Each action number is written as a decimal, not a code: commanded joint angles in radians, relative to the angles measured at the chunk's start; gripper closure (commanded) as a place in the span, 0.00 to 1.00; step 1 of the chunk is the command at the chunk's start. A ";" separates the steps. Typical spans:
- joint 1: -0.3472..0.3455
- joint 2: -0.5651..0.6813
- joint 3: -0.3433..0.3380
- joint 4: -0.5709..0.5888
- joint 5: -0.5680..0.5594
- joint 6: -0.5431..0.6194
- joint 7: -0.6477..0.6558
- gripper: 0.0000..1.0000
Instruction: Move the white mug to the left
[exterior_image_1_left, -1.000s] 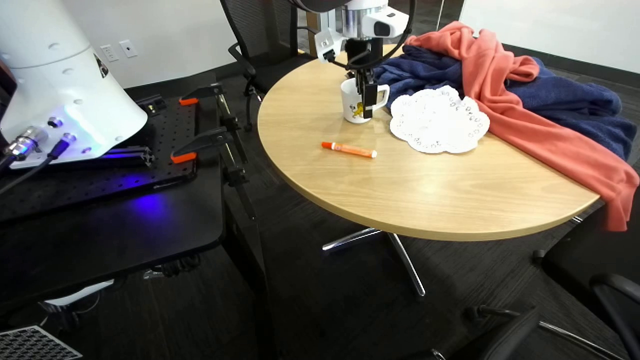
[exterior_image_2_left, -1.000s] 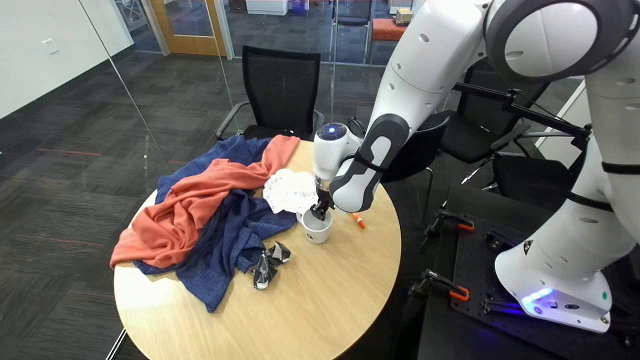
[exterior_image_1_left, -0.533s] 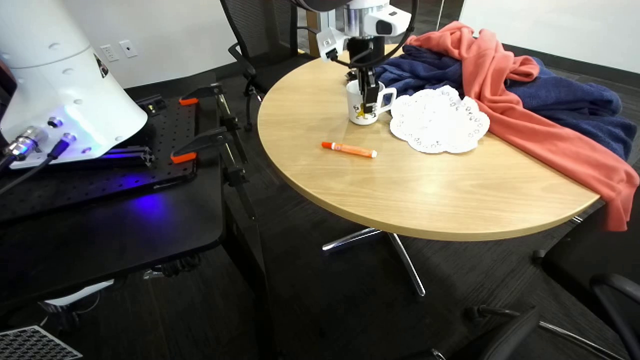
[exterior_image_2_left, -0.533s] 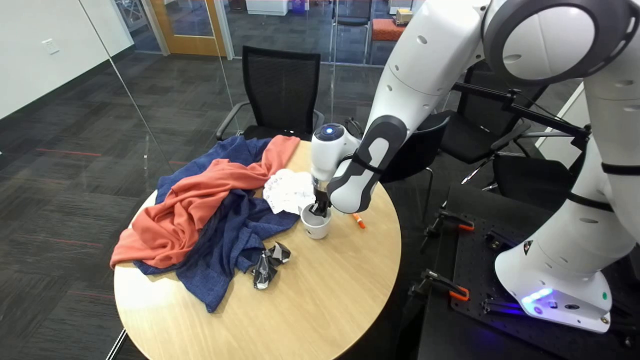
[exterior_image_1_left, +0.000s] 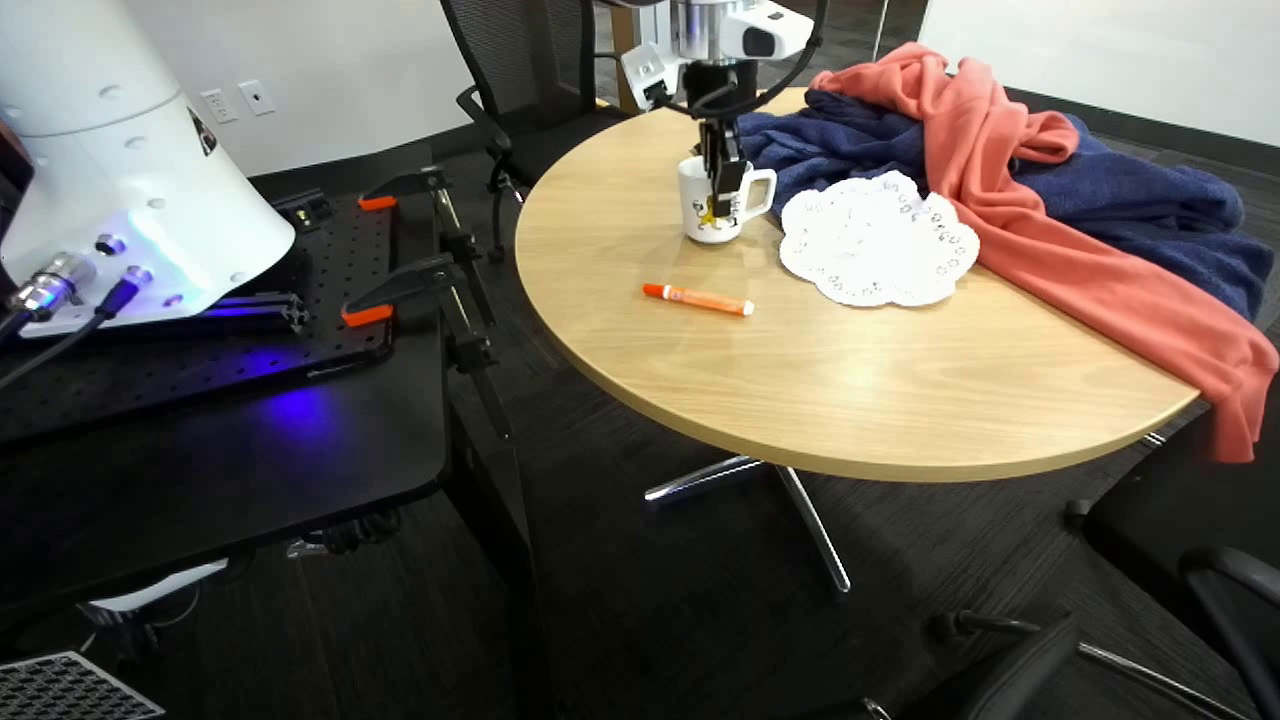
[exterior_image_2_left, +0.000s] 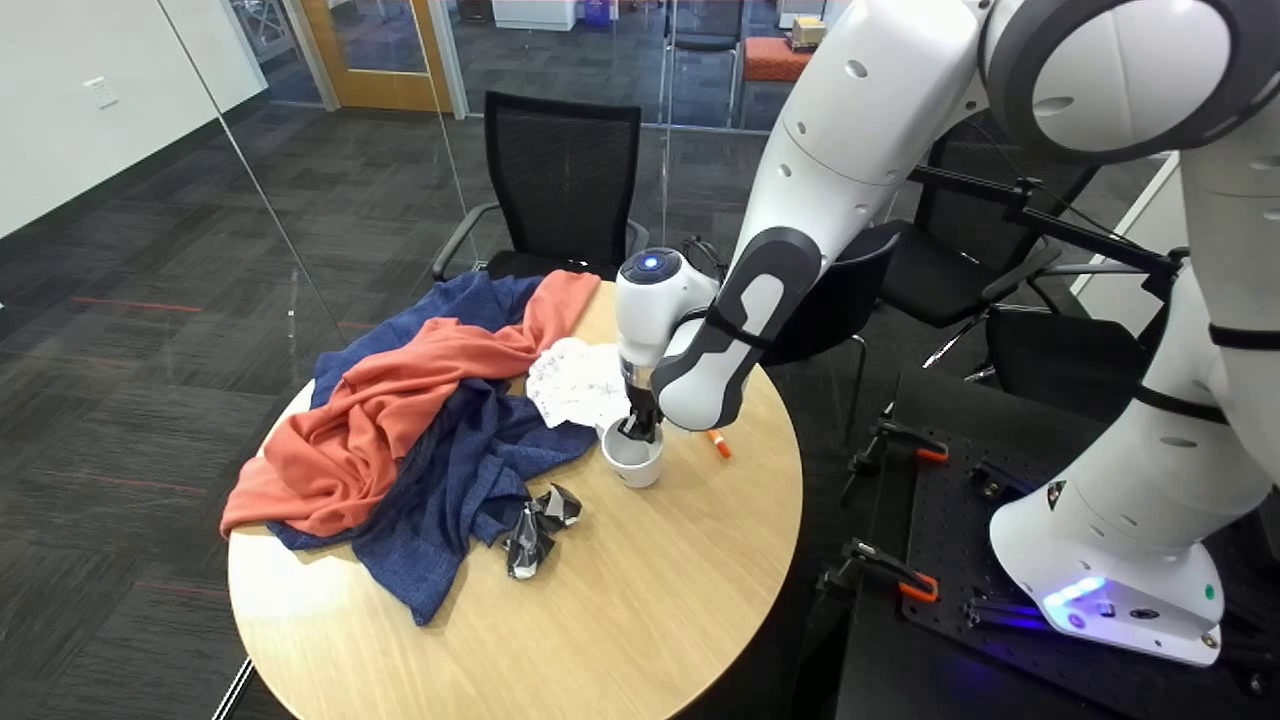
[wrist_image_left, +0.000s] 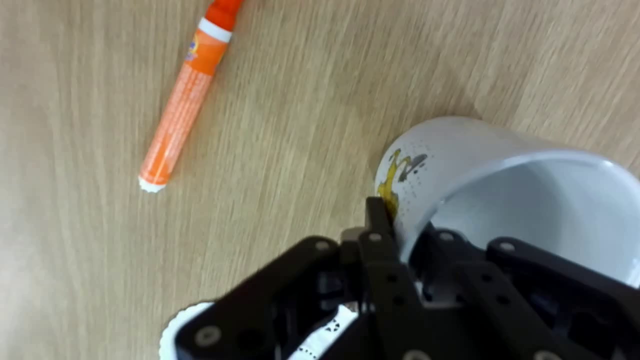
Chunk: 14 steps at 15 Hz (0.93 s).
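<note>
Round table (exterior_image_1_left: 900, 400) | white mug (wrist_image_left: 505, 197) upright | pincer (wrist_image_left: 406, 230) gripping its wall

Site type: office meeting room fitted with lab equipment. Below the fingers (exterior_image_1_left: 731, 190): one round wood-grain table (exterior_image_1_left: 860, 400). Beyond the fingers, in both exterior views: black mesh chairs (exterior_image_2_left: 562, 170) with armrests. Farther beyond the fingers, in an exterior view: glass wall (exterior_image_2_left: 666, 190) and wooden door (exterior_image_2_left: 392, 90), with dark patterned carpet (exterior_image_2_left: 120, 420) covering the floor. The lab equipment stands well apart from the fingers, in both exterior views: arm base (exterior_image_1_left: 150, 220), perforated plate (exterior_image_1_left: 335, 338), black bench (exterior_image_1_left: 300, 465), and clamps (exterior_image_1_left: 405, 283) at the bench edge.
</note>
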 joint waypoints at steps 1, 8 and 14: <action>0.007 -0.111 0.027 -0.082 -0.016 -0.065 -0.053 0.97; -0.035 -0.141 0.152 -0.113 -0.002 -0.107 -0.195 0.97; -0.061 -0.099 0.259 -0.085 0.006 -0.077 -0.308 0.97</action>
